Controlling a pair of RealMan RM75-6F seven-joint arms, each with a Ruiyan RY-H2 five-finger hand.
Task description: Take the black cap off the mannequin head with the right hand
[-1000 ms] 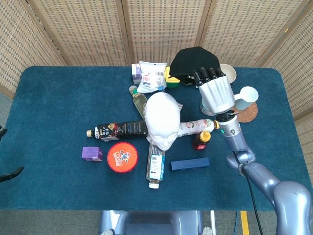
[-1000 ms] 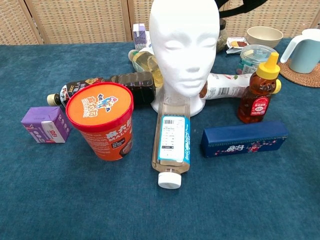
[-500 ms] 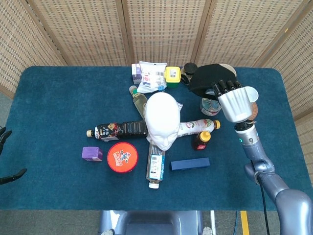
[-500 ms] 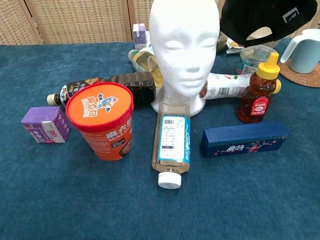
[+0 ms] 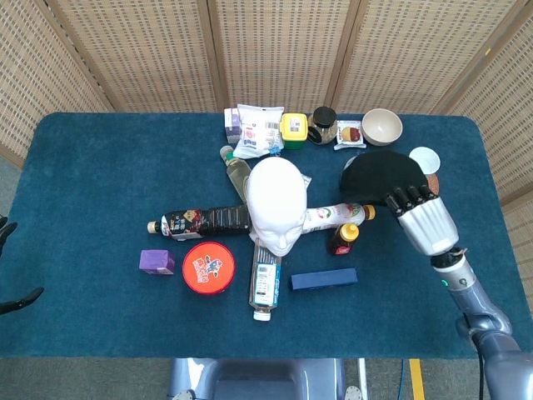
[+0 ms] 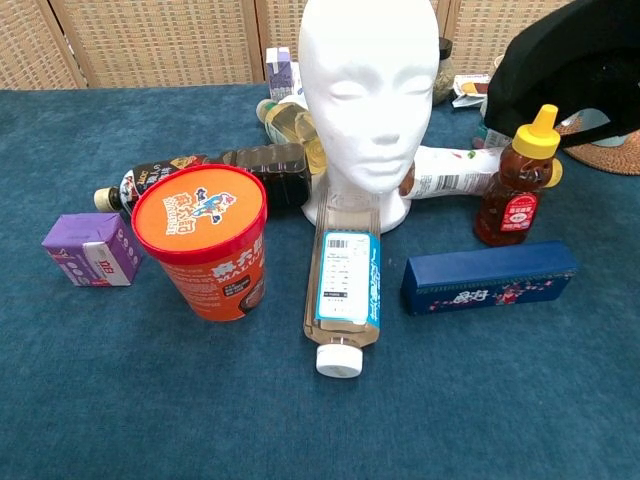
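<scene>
The right hand [image 5: 425, 218] has its fingers clamped on the black cap [image 5: 381, 177], at about 3 o'clock of the bare mannequin head [image 5: 276, 203]. I'd lower it clear of the honey bottle [image 6: 518, 182] before letting go.

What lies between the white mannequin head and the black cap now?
In the head view, the lying white bottle spans from the white foam mannequin head toward the black fabric cap.

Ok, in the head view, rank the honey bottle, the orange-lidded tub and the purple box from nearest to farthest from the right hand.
Measured from the right hand, which holds the black cap:
1. Honey bottle, just to the hand's left, beside the mannequin head.
2. Orange-lidded tub, past the mannequin head, toward the front of the table.
3. Purple box, farther left again, beyond the tub.
</scene>
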